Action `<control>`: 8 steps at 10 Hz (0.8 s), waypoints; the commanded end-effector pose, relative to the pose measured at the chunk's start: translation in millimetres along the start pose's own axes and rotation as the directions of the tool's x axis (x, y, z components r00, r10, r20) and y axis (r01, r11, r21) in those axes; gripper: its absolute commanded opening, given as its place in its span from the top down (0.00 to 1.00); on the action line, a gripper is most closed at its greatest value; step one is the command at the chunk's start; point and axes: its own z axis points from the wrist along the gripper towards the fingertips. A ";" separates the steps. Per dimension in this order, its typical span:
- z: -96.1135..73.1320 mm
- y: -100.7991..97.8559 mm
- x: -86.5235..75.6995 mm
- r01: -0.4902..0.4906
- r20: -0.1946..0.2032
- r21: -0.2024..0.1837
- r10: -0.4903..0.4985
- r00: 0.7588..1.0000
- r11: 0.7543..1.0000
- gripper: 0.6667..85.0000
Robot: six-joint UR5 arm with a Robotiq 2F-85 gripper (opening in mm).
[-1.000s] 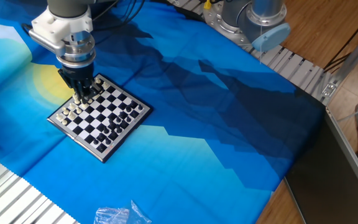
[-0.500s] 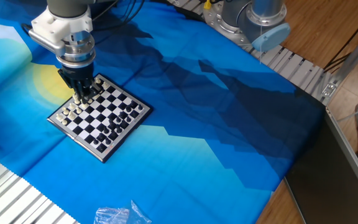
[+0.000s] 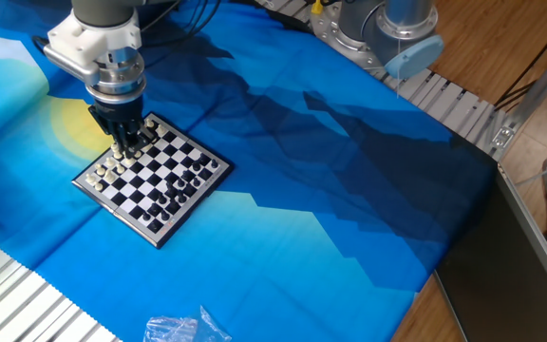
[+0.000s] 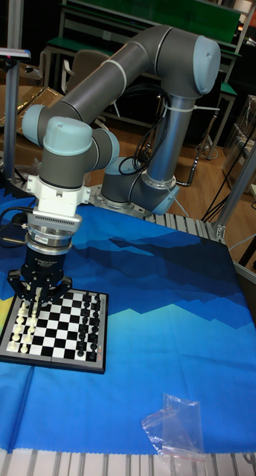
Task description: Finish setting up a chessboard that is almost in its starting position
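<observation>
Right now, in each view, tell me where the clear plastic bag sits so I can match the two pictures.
Fixed view: the clear plastic bag lies at the bottom edge, left of centre, on the blue cloth.
Tall fixed view: it lies low and right of centre, near the cloth's front edge.
Shared landmark: the chessboard, with the gripper over its white-piece side.

The end effector [image 3: 123, 144] reaches down among white pieces on the chessboard [image 3: 152, 179].
</observation>
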 end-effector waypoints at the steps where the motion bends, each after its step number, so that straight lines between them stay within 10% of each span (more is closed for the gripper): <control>1: -1.0 0.1 -1.6 -0.009 0.006 -0.008 0.009 1.000 1.000 0.82; 8: -1.3 1.1 -2.5 -0.010 0.007 -0.014 0.010 1.000 1.000 0.81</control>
